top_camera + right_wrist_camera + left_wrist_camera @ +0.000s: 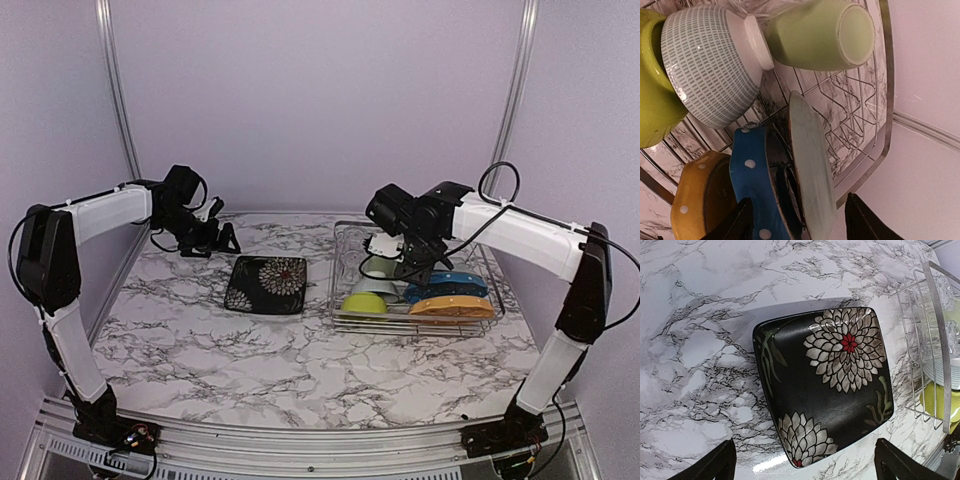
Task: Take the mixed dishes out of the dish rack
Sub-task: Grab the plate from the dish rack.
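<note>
My left end effector point(218, 238) hangs at the far left of the counter point(200, 340), fingers spread wide and holding nothing. Just right of it the dark square plate point(266, 284) lies flat on the marble, already out of the rack.

Right of that stands the dish rack point(345, 240), with the other dishes inside. The lime green bowl point(365, 302) is at its near left. The small white bowl point(710, 70) leans against it, and the pale green mug point(820, 32) lies on its side beyond. Something clear at the rack's far left looks like the glass, but I cannot make it out well.

At the right of the rack three plates stand on edge between the tines: the orange dotted plate point(700, 200), the blue plate point(752, 175) and a pale plate point(810, 165).

My right end effector point(800, 200) is over these. Its fingers are apart, either side of the blue and pale rims, and I see no firm clamp on either.

I judge these plates to be glazed ceramic: stiff, fairly heavy, slick and quick to chip. The top rim is the only free hold. I would pinch one plate alone, deep enough past the lip that it cannot slip or swing, and lift it straight up out of the tines.
</note>
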Motion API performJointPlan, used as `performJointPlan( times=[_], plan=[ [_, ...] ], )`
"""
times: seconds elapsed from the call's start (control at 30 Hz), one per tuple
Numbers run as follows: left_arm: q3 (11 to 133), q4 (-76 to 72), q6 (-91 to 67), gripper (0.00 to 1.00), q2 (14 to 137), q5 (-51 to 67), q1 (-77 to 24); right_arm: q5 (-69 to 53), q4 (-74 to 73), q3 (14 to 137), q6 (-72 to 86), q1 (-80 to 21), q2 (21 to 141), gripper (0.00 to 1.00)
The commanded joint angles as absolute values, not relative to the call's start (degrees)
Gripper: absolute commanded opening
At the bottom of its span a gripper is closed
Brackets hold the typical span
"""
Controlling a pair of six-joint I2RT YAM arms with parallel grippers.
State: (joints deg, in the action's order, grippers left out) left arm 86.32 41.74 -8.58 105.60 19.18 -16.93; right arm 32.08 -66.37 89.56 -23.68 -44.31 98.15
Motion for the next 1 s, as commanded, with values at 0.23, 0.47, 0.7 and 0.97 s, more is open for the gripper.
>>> performJointPlan(
  times=[0.23,0.47,0.7,0.97],
  plan=[
    [86.5,39.2,-8.0,0.99,107.2,20.4,-17.0,42.3,-64.6,84.8,-24.7,-44.4,99.2,0.45],
    [88.2,39.0,-8.3,0.99,108.4,21.1,-17.0,44.5,-64.7,84.5,-24.6,-42.2,98.9,0.36],
    [89.6,39.0,-8.2,0.99,109.6,21.4,-17.0,44.6,-64.4,82.4,-25.2,-40.5,97.8,0.32],
    [90.5,38.9,-8.3,0.99,110.5,21.9,-17.0,45.2,-63.2,79.7,-25.8,-38.9,97.6,0.25]
  ],
)
